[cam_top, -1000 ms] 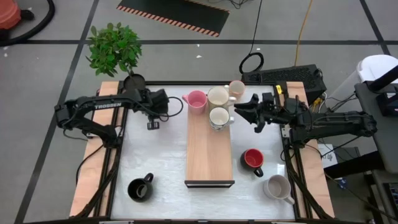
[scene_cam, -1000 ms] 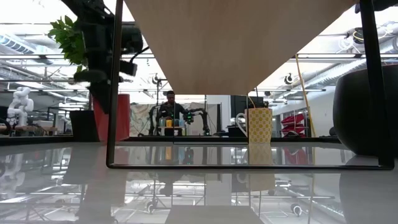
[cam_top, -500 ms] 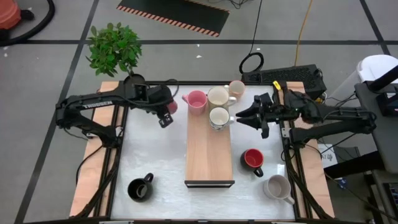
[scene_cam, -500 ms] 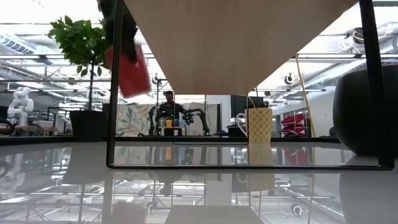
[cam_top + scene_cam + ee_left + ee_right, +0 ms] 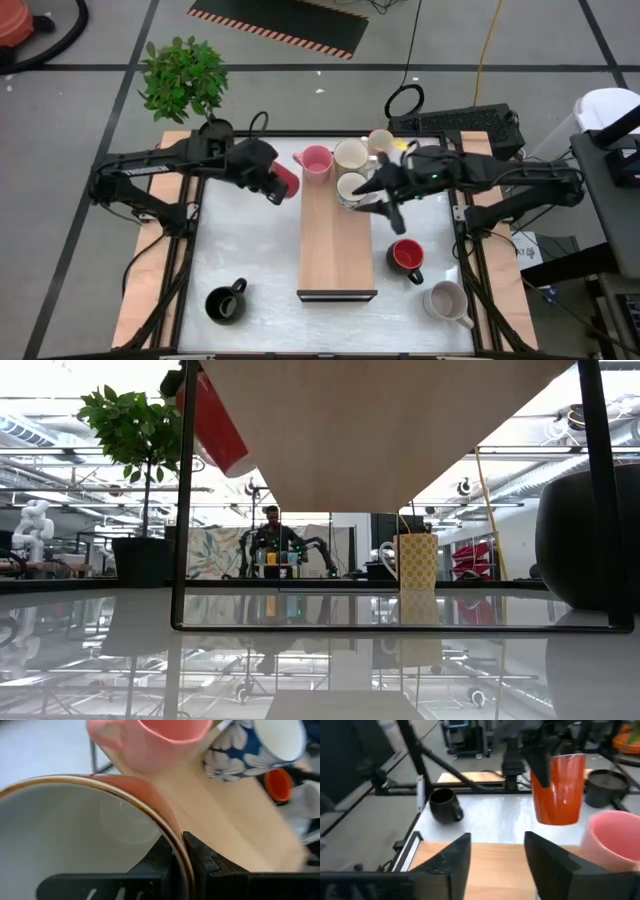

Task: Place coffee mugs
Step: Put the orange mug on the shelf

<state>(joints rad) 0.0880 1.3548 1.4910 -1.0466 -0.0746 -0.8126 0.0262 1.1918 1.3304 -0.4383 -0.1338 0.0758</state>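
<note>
Three mugs already stand at the far end of the wooden shelf (image 5: 337, 240): a pink mug (image 5: 316, 161), a cream mug (image 5: 350, 153) and a flowered mug (image 5: 351, 187). Our left gripper (image 5: 276, 182) has swung in from the desk's (image 5: 250, 250) far left toward the shelf in the last second, jaws clamped tight on the rim of an orange-red mug (image 5: 285, 180) held in the air just beside the pink one. Our right gripper (image 5: 377, 192) has moved over the shelf by the flowered mug, jaws apart and holding nothing. Another red mug (image 5: 407, 256), a grey mug (image 5: 446, 300) and a black mug (image 5: 225, 303) wait on the desk. We judge the carried mug is about to be handed to our right gripper.
</note>
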